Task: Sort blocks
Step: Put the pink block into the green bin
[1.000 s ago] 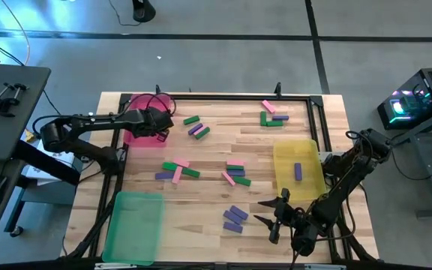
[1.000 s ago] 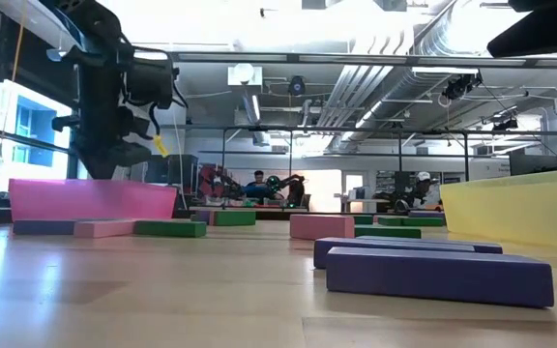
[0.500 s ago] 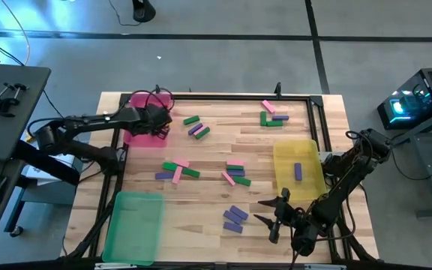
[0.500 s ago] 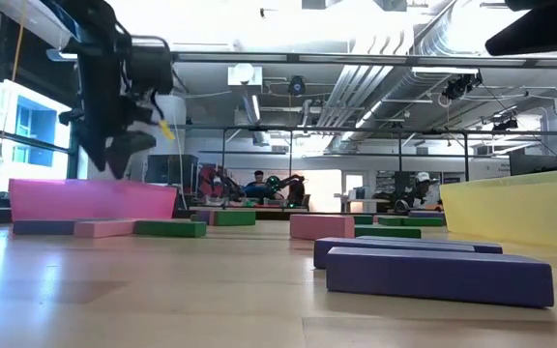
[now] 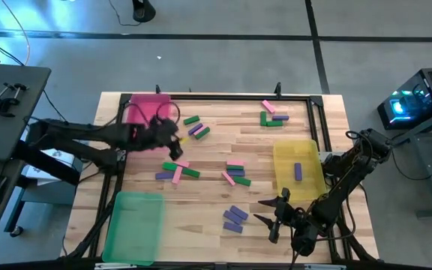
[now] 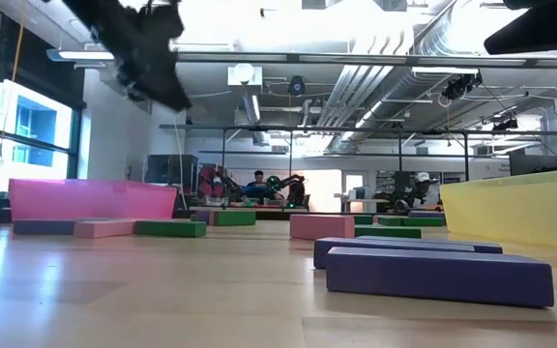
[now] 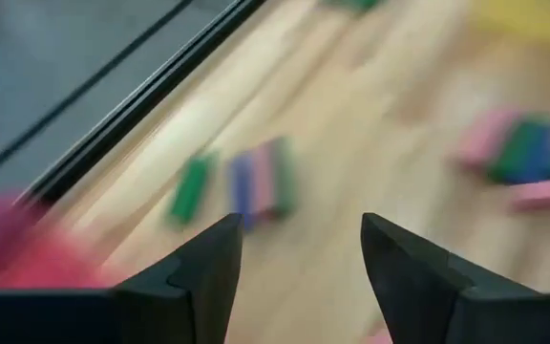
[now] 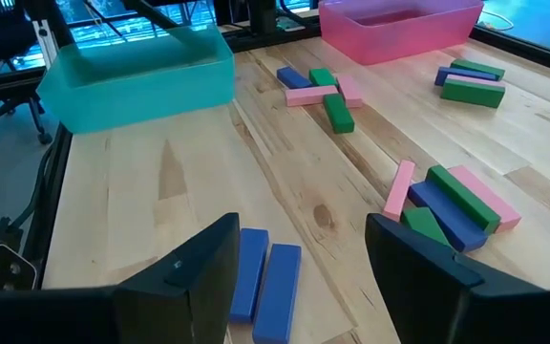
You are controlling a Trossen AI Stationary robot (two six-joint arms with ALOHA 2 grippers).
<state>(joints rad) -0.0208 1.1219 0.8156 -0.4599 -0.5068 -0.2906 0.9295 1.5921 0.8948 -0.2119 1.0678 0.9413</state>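
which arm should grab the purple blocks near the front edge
Right. The right gripper hangs open just beside the purple blocks; the left gripper is across the table by the pink tray.

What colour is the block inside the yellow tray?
Purple. The block lies alone in the yellow tray, clearest in the high view.

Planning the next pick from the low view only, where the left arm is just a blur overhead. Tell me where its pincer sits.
Observer: The left pincer hovers beside the pink tray, on its inner side towards the scattered blocks.
Operator: Report whether it carries anything.
Observer: Nothing. The left wrist view shows its fingers apart, with only tabletop between them.
Operator: Check the yellow tray.
Observer: The yellow tray holds one purple block.
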